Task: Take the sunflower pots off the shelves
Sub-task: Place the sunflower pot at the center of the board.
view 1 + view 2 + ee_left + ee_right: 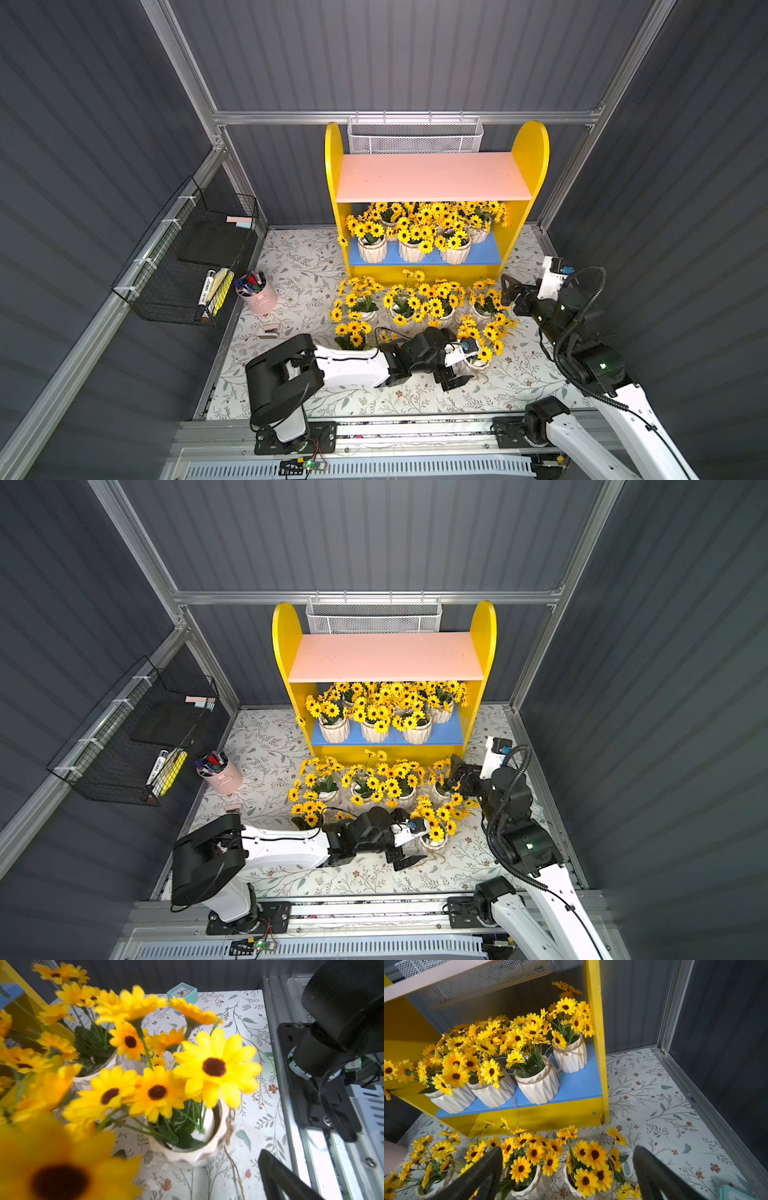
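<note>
Pots point(412, 249) are crowding the shelves' point(531, 166) blue board point(486, 253) at frame centre; the right end effector point(568, 1152) is gaping wide before them, likely readying a grab; the left end effector's point(456, 379) spread I cannot tell.

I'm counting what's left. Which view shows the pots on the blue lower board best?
Right wrist view: the pots on the blue lower board show ribbed sides and twine. Both top views look down; blooms hide the back row. Left wrist shows only a board corner.
</note>
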Tool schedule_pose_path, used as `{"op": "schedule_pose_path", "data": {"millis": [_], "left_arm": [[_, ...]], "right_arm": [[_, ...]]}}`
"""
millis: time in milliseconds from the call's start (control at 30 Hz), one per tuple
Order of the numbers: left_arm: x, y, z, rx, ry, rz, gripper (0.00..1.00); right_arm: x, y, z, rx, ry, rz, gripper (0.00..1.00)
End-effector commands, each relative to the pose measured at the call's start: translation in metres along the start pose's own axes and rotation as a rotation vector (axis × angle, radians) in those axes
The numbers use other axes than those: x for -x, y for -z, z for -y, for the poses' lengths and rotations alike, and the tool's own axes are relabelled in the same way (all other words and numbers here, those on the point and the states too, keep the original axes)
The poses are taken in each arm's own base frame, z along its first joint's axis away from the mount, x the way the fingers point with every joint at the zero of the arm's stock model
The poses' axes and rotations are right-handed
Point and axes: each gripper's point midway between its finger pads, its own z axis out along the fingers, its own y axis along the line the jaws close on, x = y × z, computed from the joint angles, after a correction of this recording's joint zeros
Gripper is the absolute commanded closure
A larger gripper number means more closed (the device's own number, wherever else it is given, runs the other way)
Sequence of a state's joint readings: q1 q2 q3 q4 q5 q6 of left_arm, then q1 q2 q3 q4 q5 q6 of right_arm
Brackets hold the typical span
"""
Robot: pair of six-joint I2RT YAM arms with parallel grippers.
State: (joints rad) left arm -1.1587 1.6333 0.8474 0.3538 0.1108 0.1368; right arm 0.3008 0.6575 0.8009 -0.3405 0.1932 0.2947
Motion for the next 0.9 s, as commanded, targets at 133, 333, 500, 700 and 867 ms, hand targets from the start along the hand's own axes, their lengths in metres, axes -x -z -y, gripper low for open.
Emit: {"op": "schedule_pose_path", "data": {"millis": [133, 333, 500, 700, 867], "left_arm": [[0.016, 0.067, -0.026, 0.129, -0.080, -0.150, 0.01], [0.031, 0.165, -0.120, 0.368, 0.140, -0.210, 0.01], [0.011, 0.240, -0.179, 0.549, 0.369, -0.262, 0.01], [-0.031, 0.308, -0.184, 0.735, 0.527, -0.274, 0.01], [-0.056, 0.312, -0.190, 0.794, 0.589, -0.260, 0.01]], "right_arm": [[0.009, 0.000, -0.021, 0.099, 0.005, -0.035, 0.01], [0.011, -0.004, -0.033, 0.155, -0.004, -0.037, 0.01], [0.015, -0.010, -0.042, 0.202, -0.031, -0.013, 0.01], [0.008, -0.012, -0.049, 0.240, -0.021, -0.045, 0.01], [0.009, -0.024, -0.032, 0.141, -0.019, -0.008, 0.01]]}}
